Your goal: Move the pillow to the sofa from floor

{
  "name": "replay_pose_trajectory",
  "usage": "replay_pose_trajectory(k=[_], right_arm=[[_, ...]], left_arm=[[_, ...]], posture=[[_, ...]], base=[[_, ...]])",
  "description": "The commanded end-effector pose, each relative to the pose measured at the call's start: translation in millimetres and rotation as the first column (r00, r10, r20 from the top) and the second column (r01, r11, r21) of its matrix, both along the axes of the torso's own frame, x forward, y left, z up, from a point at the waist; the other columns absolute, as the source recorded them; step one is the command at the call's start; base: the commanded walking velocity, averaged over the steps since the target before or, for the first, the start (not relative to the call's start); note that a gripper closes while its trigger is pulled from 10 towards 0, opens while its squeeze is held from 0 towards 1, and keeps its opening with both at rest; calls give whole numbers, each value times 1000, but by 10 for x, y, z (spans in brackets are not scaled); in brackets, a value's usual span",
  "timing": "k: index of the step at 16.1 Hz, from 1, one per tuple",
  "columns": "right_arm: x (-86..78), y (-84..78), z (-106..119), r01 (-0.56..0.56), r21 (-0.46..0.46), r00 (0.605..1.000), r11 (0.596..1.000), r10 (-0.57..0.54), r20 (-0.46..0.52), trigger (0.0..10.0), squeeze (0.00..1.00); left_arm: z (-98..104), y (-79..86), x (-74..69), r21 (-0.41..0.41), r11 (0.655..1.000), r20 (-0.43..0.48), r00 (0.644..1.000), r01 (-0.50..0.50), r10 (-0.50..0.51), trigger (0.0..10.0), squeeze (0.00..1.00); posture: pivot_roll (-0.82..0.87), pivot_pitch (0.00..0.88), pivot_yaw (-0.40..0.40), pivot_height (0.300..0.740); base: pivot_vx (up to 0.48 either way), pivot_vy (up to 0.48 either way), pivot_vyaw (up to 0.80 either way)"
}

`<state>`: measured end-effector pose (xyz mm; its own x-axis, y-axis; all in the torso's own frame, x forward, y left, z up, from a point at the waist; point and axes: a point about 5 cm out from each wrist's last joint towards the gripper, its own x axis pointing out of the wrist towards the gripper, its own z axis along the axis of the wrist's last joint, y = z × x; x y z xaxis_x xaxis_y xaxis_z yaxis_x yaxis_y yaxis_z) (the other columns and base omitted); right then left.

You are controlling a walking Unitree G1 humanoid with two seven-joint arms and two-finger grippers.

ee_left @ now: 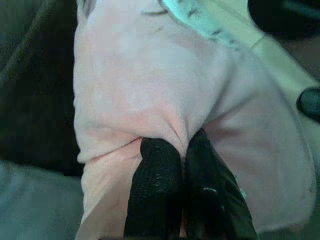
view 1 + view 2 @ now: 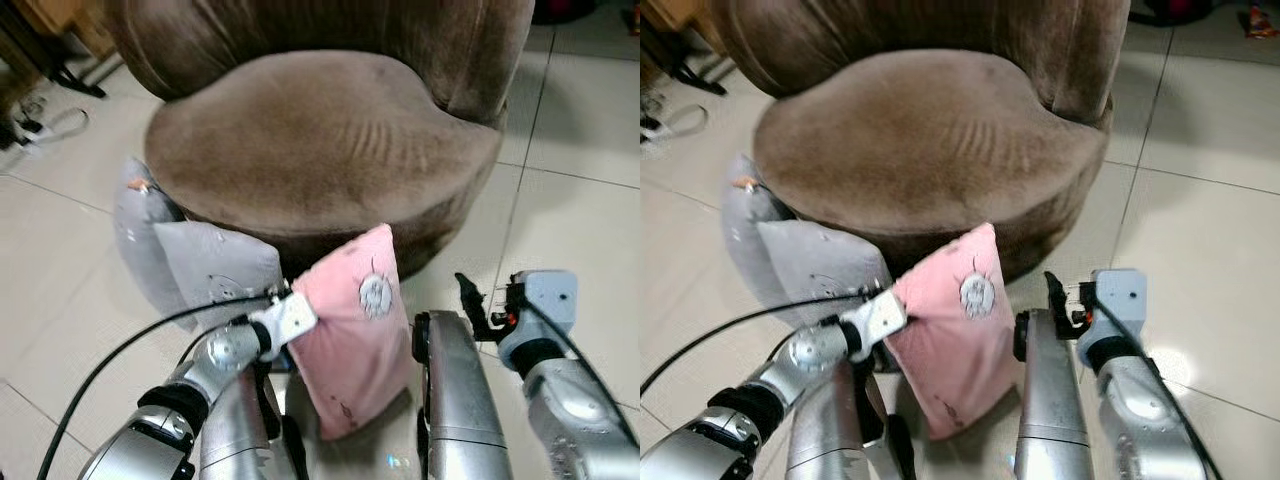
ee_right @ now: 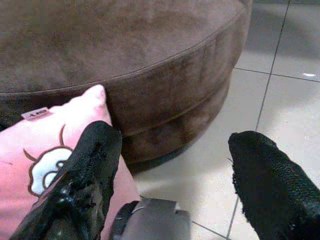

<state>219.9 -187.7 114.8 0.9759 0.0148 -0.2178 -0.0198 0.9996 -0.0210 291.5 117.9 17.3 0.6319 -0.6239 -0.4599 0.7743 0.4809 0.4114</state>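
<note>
L end effector [image 1: 182, 150] clamped on pink pillow [image 2: 350, 330] edge, your 12 o'clock, low, just in front of brown sofa [image 2: 320, 130] | R end effector [image 3: 175, 180] fingers spread, nothing held, 2 o'clock | 2 grey pillows [image 2: 190, 255] at 10 o'clock by sofa base

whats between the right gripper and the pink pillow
A silver column of the robot's own body, with bare tiled floor around it. The right wrist view shows the right gripper open beside the pink pillow, and the left gripper pinches that pillow's fabric.
</note>
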Motion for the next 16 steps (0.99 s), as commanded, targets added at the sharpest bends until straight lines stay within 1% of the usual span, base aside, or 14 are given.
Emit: replay_pose_trajectory(k=[1,2,4,5,7,8,9,10,11,12,13,14,15,16], right_arm=[[-12,77,-33,-15,10,1000,1000,15,-3,10000,0],[-12,91,-46,-13,14,1000,1000,13,-1,10000,0],[-41,93,-80,3,31,1000,1000,-3,-3,10000,0],[-37,108,-96,6,32,1000,999,-6,-1,10000,0],[-36,125,-103,21,47,1000,999,-21,9,10000,0],[-30,149,-92,21,53,1000,998,-22,21,10000,0],[-30,149,-92,21,53,1000,998,-22,21,10000,0],[14,183,-30,16,65,998,998,-21,66,10000,0],[66,192,32,20,74,994,997,-28,106,10000,0],[102,184,78,41,96,990,995,-54,129,10000,0],[133,189,113,58,109,986,992,-74,148,10000,0],[153,203,138,65,111,983,992,-83,163,10000,0],[192,213,188,84,114,976,990,-105,192,10000,0],[215,208,208,94,109,972,990,-115,205,10000,0]], left_arm=[[-27,73,-5,37,999,-5,1000,-17,17,0,0],[14,25,2,34,999,11,999,30,-30,0,0],[82,-114,-37,8,986,26,986,165,-165,0,0],[91,-141,-46,10,980,28,980,199,-199,0,0],[130,-135,-6,15,982,47,981,190,-191,0,0],[181,-96,54,20,987,71,985,156,-157,0,0],[181,-96,54,20,987,71,985,156,-157,0,0],[337,14,192,-7,997,132,988,79,-77,0,0],[494,100,307,-45,999,190,982,18,-9,0,0],[660,121,390,-110,994,241,970,-3,30,0,0],[846,114,463,-182,983,293,954,-3,57,0,0],[985,89,508,-233,972,328,942,10,69,0,0],[1223,-29,554,-278,957,400,916,81,39,0,0],[1323,-82,575,-301,948,420,907,104,34,0,0]], posture=[[-189,100,224,506],[-180,99,229,516],[-171,87,240,536],[-167,84,246,551],[-156,69,264,566],[-155,65,266,576],[-155,65,266,576],[-146,15,274,586],[-141,0,269,596],[-134,0,261,606],[-139,0,261,616],[-145,0,263,626],[-142,0,262,646],[-145,0,262,661]], base=[[0,0,0],[0,0,0],[0,0,0],[0,0,0],[0,0,0],[0,0,0],[0,0,0],[0,0,0],[0,0,0],[0,0,0],[0,0,0],[0,0,0],[0,0,0],[0,0,0]])
